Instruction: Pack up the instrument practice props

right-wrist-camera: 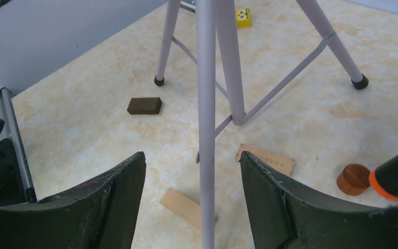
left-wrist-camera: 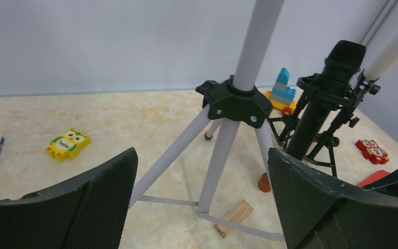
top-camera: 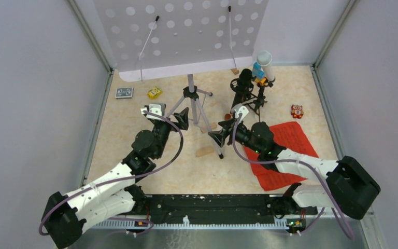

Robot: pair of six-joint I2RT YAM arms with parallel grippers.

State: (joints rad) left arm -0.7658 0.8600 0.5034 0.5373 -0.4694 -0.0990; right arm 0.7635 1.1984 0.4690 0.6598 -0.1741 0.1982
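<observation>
The grey perforated music-stand plate (top-camera: 186, 31) stands at the back on a silver tripod (top-camera: 197, 111) with a black hub (left-wrist-camera: 234, 102). My left gripper (top-camera: 181, 118) is open just left of the tripod; in its wrist view (left-wrist-camera: 202, 153) two legs show between its fingers. My right gripper (top-camera: 220, 136) is open, with one tripod leg (right-wrist-camera: 205, 129) standing between its fingers (right-wrist-camera: 192, 155), untouched. The black microphone (left-wrist-camera: 337, 67) sits in its shock mount on a small black tripod (left-wrist-camera: 331, 140); its orange end (right-wrist-camera: 394, 176) shows. A white tube (top-camera: 266, 65) leans behind it. A red cloth lies under my right arm.
Wooden blocks (right-wrist-camera: 186, 207) (right-wrist-camera: 267, 158) lie under the tripod, with a dark block (right-wrist-camera: 144, 106) and a round brown piece (right-wrist-camera: 353, 179). A yellow owl toy (top-camera: 154, 93), a card deck (top-camera: 124, 93), a red toy (top-camera: 297, 111) and a blue-and-orange toy car (left-wrist-camera: 281, 93) lie around.
</observation>
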